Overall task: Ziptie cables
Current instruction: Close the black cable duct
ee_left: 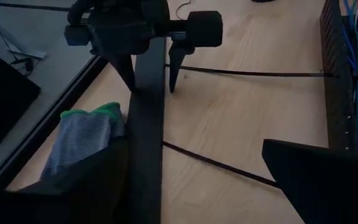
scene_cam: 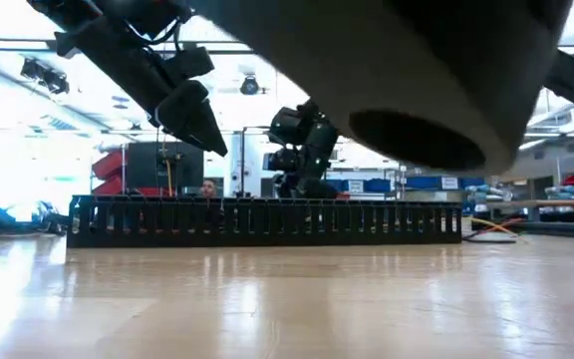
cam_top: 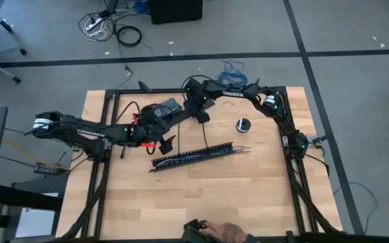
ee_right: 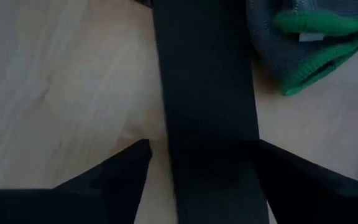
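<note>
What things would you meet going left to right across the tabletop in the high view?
Left gripper → slotted channel with the cables in it → small round black object. The right gripper hangs above the table's far side, overlapping the channel's span, so it is left out.

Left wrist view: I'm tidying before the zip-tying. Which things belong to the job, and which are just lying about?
Job:
cables, coloured, running in the channel
zipties, two thin black strips on the wood
black slotted channel

Lying about:
grey-green glove
</note>
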Controlling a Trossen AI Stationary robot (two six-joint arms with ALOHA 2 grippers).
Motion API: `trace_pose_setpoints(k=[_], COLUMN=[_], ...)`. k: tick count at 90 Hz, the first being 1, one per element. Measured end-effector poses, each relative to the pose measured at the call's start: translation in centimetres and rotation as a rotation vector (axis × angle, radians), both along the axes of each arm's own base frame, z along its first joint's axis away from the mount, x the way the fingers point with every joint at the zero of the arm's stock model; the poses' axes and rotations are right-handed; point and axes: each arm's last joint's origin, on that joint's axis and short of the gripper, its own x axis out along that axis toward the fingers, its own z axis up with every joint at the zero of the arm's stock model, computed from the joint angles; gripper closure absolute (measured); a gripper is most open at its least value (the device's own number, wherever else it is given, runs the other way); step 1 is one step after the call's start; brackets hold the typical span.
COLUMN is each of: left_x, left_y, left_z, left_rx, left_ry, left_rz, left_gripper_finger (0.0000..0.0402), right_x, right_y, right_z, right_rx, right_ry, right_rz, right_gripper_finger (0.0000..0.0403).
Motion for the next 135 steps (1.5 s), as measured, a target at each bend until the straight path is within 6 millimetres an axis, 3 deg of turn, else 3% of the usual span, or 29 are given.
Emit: trace_pose_setpoints(k=[31,56,80,105,135], left_x=[0.0,0.0,0.0,0.0,0.1], left_y=[0.0,0.0,0.0,0.0,-0.1], left_z=[0.0,0.0,0.0,0.0,0.0], left_rx=[0.000,0.000,-0.005,-0.009,-0.016], left_ry=[0.000,0.000,0.002,0.000,-0.008], left_rz=[0.000,-0.001,-0.012,-0.013,-0.021], left_gripper_finger=[0.0037,0.0037,0.0037,0.0037,0.0037], right_x=[0.1,1.0,1.6,1.7,0.7], right_y=[0.1,0.4,1.4,1.5,1.8], right_z=[0.3,0.6,0.8,1.3,1.4], right_rx=[-0.012,-0.150,-0.202,-0.161,-0.070], right_ry=[-0.014,-0.013,-0.026,-0.065,0.021], right_rz=[0.017,-0.080,0.056,0.095,0.168], right_gripper_finger=[0.0124,0.0137,0.0139,0.0147,0.0166])
